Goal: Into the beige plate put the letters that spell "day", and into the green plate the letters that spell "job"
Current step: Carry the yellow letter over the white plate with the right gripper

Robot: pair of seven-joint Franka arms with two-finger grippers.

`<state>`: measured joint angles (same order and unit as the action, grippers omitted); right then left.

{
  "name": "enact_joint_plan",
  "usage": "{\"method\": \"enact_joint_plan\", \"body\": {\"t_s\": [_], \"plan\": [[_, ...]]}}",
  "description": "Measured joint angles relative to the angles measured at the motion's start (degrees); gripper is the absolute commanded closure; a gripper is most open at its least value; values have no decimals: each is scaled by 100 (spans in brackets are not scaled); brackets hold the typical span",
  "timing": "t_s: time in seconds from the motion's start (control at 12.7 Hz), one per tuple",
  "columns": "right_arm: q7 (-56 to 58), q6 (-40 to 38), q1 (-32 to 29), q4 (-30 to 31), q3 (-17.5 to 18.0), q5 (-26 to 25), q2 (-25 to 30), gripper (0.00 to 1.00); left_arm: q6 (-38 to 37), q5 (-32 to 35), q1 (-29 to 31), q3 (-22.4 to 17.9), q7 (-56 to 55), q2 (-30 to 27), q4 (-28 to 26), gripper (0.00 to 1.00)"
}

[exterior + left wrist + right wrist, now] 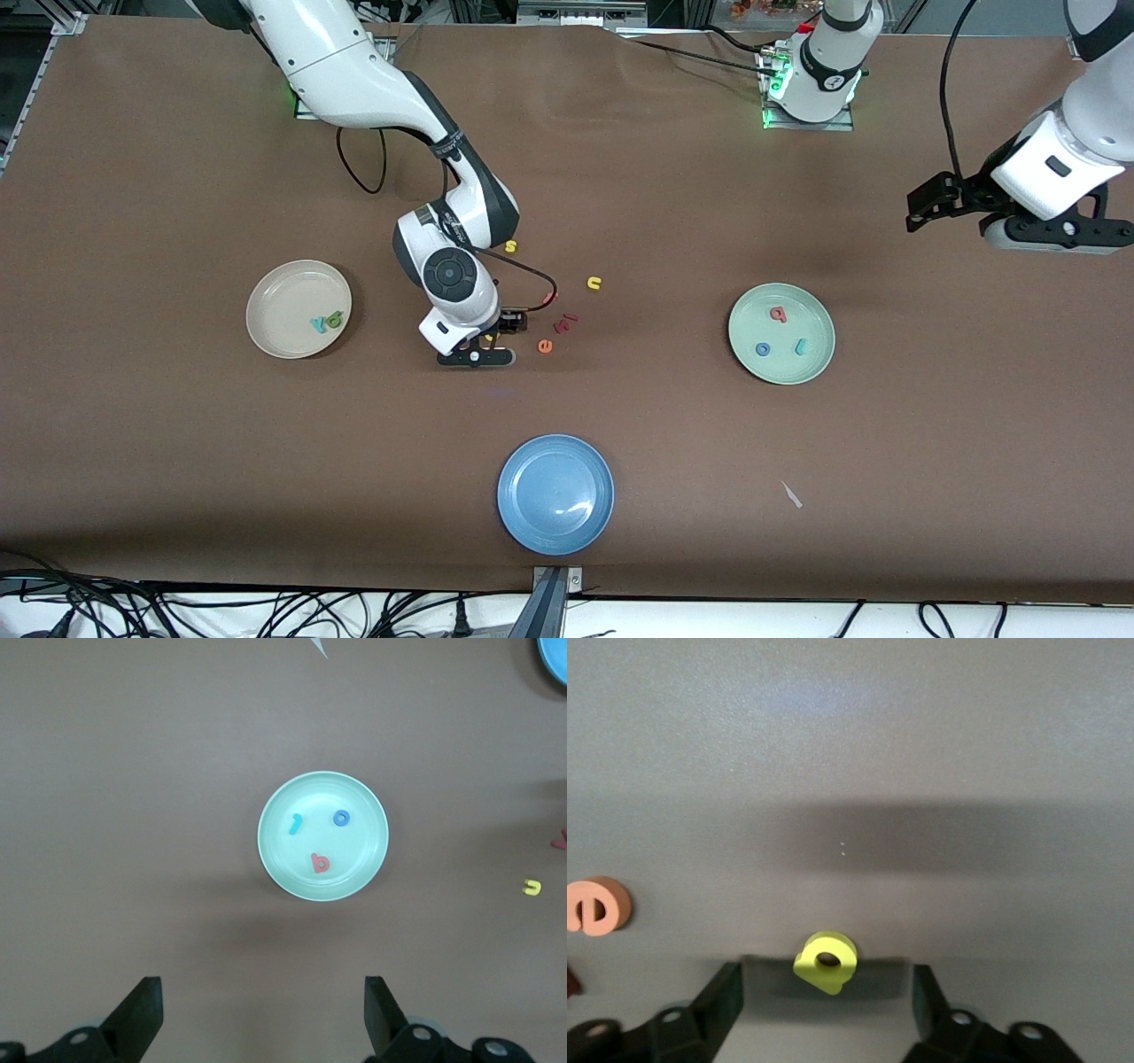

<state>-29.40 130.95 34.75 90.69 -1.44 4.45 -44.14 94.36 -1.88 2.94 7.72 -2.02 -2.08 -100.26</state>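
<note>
Right gripper (824,992) open, straddling yellow letter (826,961), fingers apart.

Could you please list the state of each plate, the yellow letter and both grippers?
beige plate: holds two letters.
green plate: holds three letters.
blue plate: empty.
yellow letter: on table, between right gripper's fingers.
right gripper: open, fingers apart from letter.
left gripper: open, waits above table.

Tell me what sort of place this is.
Probably a robotics lab bench. Two arm bases bolted along a brown table, loose cables hanging off its edge, and staged props: foam letters sorted into the green plate and the beige plate.
</note>
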Motion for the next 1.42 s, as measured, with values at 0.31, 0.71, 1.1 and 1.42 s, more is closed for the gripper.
{"method": "enact_joint_plan", "body": {"t_s": [0.31, 0.71, 1.1, 1.42], "plan": [[-51, 0, -2, -4, -2, 73, -4, 46, 5, 0, -11, 108, -8, 145, -37, 0], [-106, 0, -13, -40, -13, 119, -7, 51, 13, 0, -11, 113, -8, 175, 0, 0], [-141, 0, -14, -44, -15, 123, -30, 64, 13, 4, -9, 113, -8, 175, 123, 0], [-183, -3, -18, -56, -25, 170, -29, 73, 17, 231, -12, 113, -8, 175, 136, 0]]}}
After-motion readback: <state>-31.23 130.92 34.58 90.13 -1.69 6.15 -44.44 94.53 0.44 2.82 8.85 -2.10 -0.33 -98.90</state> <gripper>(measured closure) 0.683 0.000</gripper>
